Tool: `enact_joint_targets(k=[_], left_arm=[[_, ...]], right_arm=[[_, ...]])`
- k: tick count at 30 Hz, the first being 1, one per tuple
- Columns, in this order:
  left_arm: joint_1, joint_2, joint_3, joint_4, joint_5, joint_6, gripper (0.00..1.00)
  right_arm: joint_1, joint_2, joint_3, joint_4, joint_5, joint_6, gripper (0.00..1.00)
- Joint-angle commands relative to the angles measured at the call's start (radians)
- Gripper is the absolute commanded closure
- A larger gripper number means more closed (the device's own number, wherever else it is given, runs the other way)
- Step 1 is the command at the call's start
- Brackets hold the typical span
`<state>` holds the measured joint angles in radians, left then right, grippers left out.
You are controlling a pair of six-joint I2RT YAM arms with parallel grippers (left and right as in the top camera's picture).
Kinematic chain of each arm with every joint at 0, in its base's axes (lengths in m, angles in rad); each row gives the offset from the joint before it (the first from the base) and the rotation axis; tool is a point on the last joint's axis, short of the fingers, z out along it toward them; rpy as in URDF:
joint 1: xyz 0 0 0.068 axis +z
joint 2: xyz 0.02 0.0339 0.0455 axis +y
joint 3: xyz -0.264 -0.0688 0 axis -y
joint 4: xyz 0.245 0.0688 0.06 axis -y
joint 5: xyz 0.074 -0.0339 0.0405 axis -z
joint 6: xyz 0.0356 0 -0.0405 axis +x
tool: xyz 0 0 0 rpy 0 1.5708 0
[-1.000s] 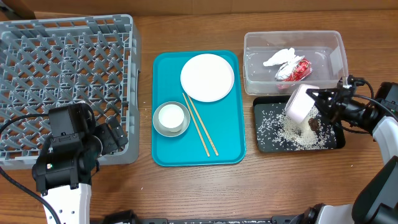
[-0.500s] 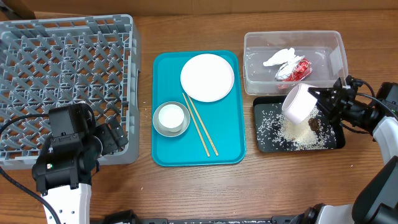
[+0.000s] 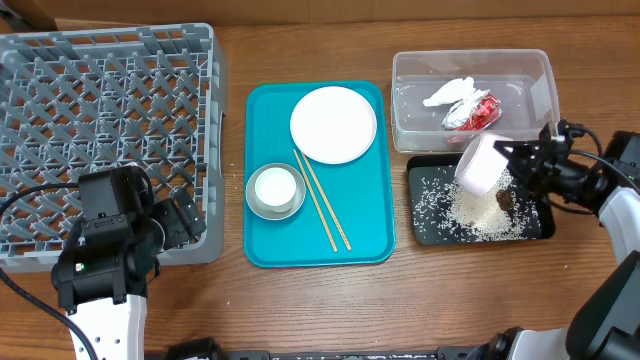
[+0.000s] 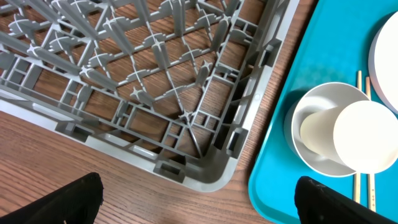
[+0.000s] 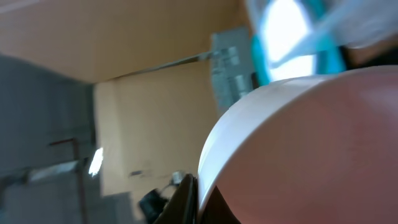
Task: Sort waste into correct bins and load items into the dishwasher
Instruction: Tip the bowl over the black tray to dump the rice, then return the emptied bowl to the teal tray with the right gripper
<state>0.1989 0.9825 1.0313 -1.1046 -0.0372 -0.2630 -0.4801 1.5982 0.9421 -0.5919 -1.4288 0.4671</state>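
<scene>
Teal tray (image 3: 365, 215) is sitting mid-desk (image 3: 300, 300) and serving as the reference.

On the teal tray:
- The large white round plate (image 3: 334, 124) is lying at the far right, its rim close to the far and right lips.
- The grey metal bowl (image 3: 252, 203) is sitting near the left lip with the small white cup (image 3: 276, 188) inside it.
- The chopsticks (image 3: 322, 200) are lying side by side, running diagonally from the plate's near rim toward the tray's near lip.

Left of the teal tray:
- The dish rack (image 3: 100, 120) is standing with a narrow strip of wood showing between its right wall and the tray's left lip.
- The left gripper (image 3: 185, 222) is hovering over the rack's near right corner with its fingers spread wide, holding nothing.

Right of the teal tray:
- The clear tub (image 3: 400, 100) is sitting at the far side, holding the tissue (image 3: 450, 92) and the red-and-silver wrapper (image 3: 472, 113).
- The black tray (image 3: 430, 232) is lying just in front of the tub, with a thin gap of wood separating it from the teal tray.
- Rice grains (image 3: 470, 208) are lying scattered and heaped in the black tray, with the brown lump (image 3: 505, 199) at the heap's right.
- The right gripper (image 3: 515, 160) is clamping the small white-pink bowl (image 3: 482, 165), holding it tilted above the black tray's far edge, close to the tub's near wall.
- The right wrist view is showing the bowl's blurred side and the room behind.

Nearer than the teal tray, a wide band of wood is showing along the desk's front.
</scene>
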Motion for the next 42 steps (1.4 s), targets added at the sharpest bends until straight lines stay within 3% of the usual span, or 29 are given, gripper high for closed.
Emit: enact_joint_targets(k=[1,7,12,19,33,42], left_arm=[[0.004,-0.001,0.021,-0.002,0.012,-0.014,0.0],[0.004,-0.001,0.021,-0.002,0.012,-0.014,0.0],[0.004,-0.001,0.021,-0.002,0.012,-0.014,0.0],[0.004,-0.001,0.021,0.002,0.011,-0.014,0.0],[0.004,-0.001,0.021,0.003,0.011,-0.014,0.0],[0.004,-0.001,0.021,0.003,0.011,-0.014,0.0]], right_arm=[[0.051,0.003,0.0,-0.056,0.202,-0.133,0.96],[0.141,-0.011,0.043,-0.186,0.292,-0.314,0.96],[0.226,-0.044,0.166,-0.366,0.504,-0.424,0.96],[0.436,-0.05,0.341,-0.508,0.835,-0.45,0.96],[0.938,-0.041,0.373,-0.339,1.266,-0.441,0.96],[1.102,0.041,0.364,-0.187,1.291,-0.441,0.96]])
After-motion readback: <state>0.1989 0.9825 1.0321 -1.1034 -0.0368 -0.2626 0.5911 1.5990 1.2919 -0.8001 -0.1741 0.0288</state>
